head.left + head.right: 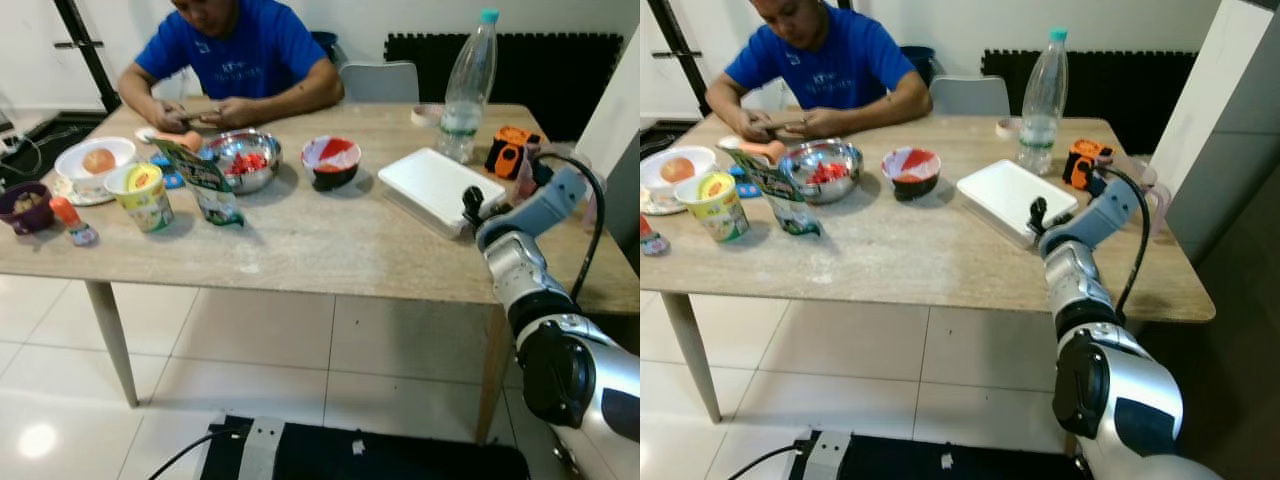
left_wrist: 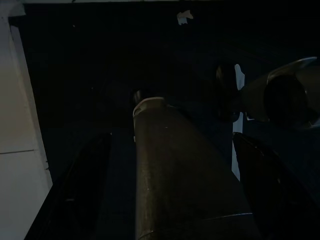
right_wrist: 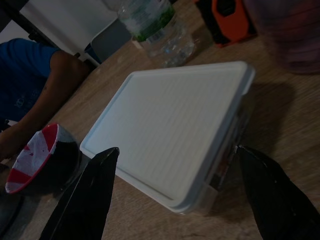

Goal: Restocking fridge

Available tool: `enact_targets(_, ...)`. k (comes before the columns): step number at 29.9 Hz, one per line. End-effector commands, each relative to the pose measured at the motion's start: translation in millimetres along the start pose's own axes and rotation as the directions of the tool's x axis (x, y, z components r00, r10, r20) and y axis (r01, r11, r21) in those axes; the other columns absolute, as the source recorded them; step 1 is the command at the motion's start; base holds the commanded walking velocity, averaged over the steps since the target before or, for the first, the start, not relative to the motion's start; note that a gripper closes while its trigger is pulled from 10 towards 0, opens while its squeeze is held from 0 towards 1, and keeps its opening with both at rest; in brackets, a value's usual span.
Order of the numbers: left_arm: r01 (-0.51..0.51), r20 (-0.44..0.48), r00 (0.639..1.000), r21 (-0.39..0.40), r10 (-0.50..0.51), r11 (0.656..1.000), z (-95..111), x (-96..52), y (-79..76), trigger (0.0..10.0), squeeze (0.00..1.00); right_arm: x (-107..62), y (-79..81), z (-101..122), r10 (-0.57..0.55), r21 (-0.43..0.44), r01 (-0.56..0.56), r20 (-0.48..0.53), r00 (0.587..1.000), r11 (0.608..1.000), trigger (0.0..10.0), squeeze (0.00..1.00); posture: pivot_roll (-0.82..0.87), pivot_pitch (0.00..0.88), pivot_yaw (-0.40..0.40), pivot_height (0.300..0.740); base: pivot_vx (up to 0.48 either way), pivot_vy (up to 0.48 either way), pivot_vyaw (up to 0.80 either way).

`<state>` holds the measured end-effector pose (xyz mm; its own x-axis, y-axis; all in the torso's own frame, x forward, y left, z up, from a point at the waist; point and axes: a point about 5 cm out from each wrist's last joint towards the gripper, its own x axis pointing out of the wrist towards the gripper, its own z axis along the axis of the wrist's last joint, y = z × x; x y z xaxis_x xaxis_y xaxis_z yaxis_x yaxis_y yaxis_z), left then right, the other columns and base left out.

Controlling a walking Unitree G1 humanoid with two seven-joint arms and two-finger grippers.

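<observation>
Reaching: right gripper, fingers spread wide, either side of white lidded container, not yet touching.
Container location: table, near right edge.
Left gripper: hanging idle, fingers apart.
Progress: early; nothing lifted, fridge loading remains.

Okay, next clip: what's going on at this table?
The robot's right tool is open and reaching toward a flat white lidded container near the wooden table's right end, its fingers on either side, not yet gripping. The left arm hangs idle. Across the table, a person in a blue shirt is busy with something in their hands. Bowls, cups, a snack bag and a water bottle remain on the table.
</observation>
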<state>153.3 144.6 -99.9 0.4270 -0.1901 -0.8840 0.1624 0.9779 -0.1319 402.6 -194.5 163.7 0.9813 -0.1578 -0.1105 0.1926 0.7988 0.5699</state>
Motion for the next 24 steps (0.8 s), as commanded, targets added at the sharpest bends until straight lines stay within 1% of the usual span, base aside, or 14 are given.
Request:
enact_targets(1, 0.005, -0.032, 0.999, 0.005, -0.005, 1.000, -8.4, -0.5, -1.6, 10.0, 0.00, -0.3, 2.4, -6.2, -0.006, 0.004, 0.006, -0.031, 0.999, 1.000, 10.0, 0.00, 0.02, 0.116, -0.011, 0.740, 0.000, 0.000, 0.00)
enact_targets(5, -0.001, -0.029, 1.000, 0.002, 0.001, 1.000, -8.5, -0.7, -0.7, 10.0, 0.00, -0.2, 3.4, -6.1, -0.005, 0.005, 0.006, -0.032, 0.999, 1.000, 10.0, 0.00, 0.02, 0.142, -0.008, 0.740, 0.000, 0.000, 0.00)
enact_targets(7, -0.039, 0.004, 0.999, -0.031, 0.039, 0.999, -9.1, -1.6, 3.0, 10.0, 0.00, 0.0, 1.7, -5.0, -0.012, 0.015, 0.012, -0.032, 0.999, 1.000, 10.0, 0.00, 0.05, 0.203, -0.010, 0.740, 0.000, 0.000, 0.00)
enact_targets(14, -0.129, 0.065, 0.989, -0.095, 0.136, 0.987, -13.3, -4.9, 11.3, 10.0, 0.00, -0.1, -5.5, -1.0, -0.035, 0.062, 0.036, -0.016, 0.999, 0.997, 10.0, 0.00, 0.11, 0.236, 0.004, 0.740, 0.000, 0.000, 0.00)
enact_targets(15, -0.159, 0.117, 0.978, -0.105, 0.171, 0.982, -8.5, -14.8, 45.1, 10.0, 0.00, 0.2, -5.6, 1.1, -0.036, 0.083, 0.036, -0.007, 0.999, 0.996, 10.0, 0.00, 0.12, 0.243, 0.008, 0.740, 0.000, 0.000, 0.00)
enact_targets(16, -0.159, 0.117, 0.978, -0.105, 0.171, 0.982, -8.5, -14.8, 45.1, 10.0, 0.00, 0.2, -5.6, 1.1, -0.036, 0.083, 0.036, -0.007, 0.999, 0.996, 10.0, 0.00, 0.12, 0.243, 0.008, 0.740, 0.000, 0.000, 0.00)
enact_targets(17, -0.176, 0.160, 0.969, -0.102, 0.191, 0.979, -3.5, -25.2, 71.6, 10.0, 0.00, 0.5, -5.2, 2.4, -0.036, 0.097, 0.036, 0.000, 0.999, 0.995, 10.0, 0.00, 0.12, 0.247, 0.012, 0.740, 0.000, 0.000, 0.00)
enact_targets(18, -0.176, 0.160, 0.969, -0.102, 0.191, 0.979, -3.5, -25.2, 71.6, 10.0, 0.00, 0.5, -5.2, 2.4, -0.036, 0.097, 0.036, 0.000, 0.999, 0.995, 10.0, 0.00, 0.12, 0.247, 0.012, 0.740, 0.000, 0.000, 0.00)
enact_targets(19, -0.188, 0.184, 0.962, -0.094, 0.203, 0.978, 0.3, -33.4, 89.7, 10.0, 0.00, 0.7, -4.3, 3.6, -0.033, 0.122, 0.032, 0.007, 0.999, 0.992, 10.0, 0.00, 0.12, 0.249, 0.015, 0.740, 0.000, 0.000, 0.00)
enact_targets(20, -0.188, 0.184, 0.962, -0.094, 0.203, 0.978, 0.3, -33.4, 89.7, 10.0, 0.00, 0.7, -4.3, 3.6, -0.033, 0.122, 0.032, 0.007, 0.999, 0.992, 10.0, 0.00, 0.12, 0.249, 0.015, 0.740, 0.000, 0.000, 0.00)
enact_targets(21, -0.196, 0.194, 0.958, -0.090, 0.210, 0.977, 2.7, -38.0, 99.2, 10.0, 0.00, 0.9, -3.5, 4.5, -0.028, 0.139, 0.025, 0.014, 1.000, 0.990, 10.0, 0.00, 0.12, 0.249, 0.016, 0.740, 0.000, 0.000, 0.00)
enact_targets(22, -0.198, 0.189, 0.959, -0.090, 0.212, 0.976, 2.4, -38.3, 100.2, 10.0, 0.00, 1.1, -2.4, 6.0, -0.019, 0.162, 0.015, 0.023, 1.000, 0.987, 3.6, 0.00, 0.11, 0.250, 0.018, 0.740, 0.000, 0.000, 0.00)
enact_targets(23, -0.198, 0.189, 0.959, -0.090, 0.212, 0.976, 2.4, -38.3, 100.2, 10.0, 0.00, 1.1, -2.4, 6.0, -0.019, 0.162, 0.015, 0.023, 1.000, 0.987, 3.6, 0.00, 0.11, 0.250, 0.018, 0.740, 0.000, 0.000, 0.00)
enact_targets(24, -0.195, 0.182, 0.961, -0.087, 0.208, 0.977, 1.8, -37.5, 98.7, 10.0, 0.00, 1.4, -2.2, 8.1, -0.013, 0.187, 0.007, 0.033, 0.999, 0.982, 0.0, 0.00, 0.10, 0.251, 0.018, 0.740, 0.000, 0.000, 0.00)
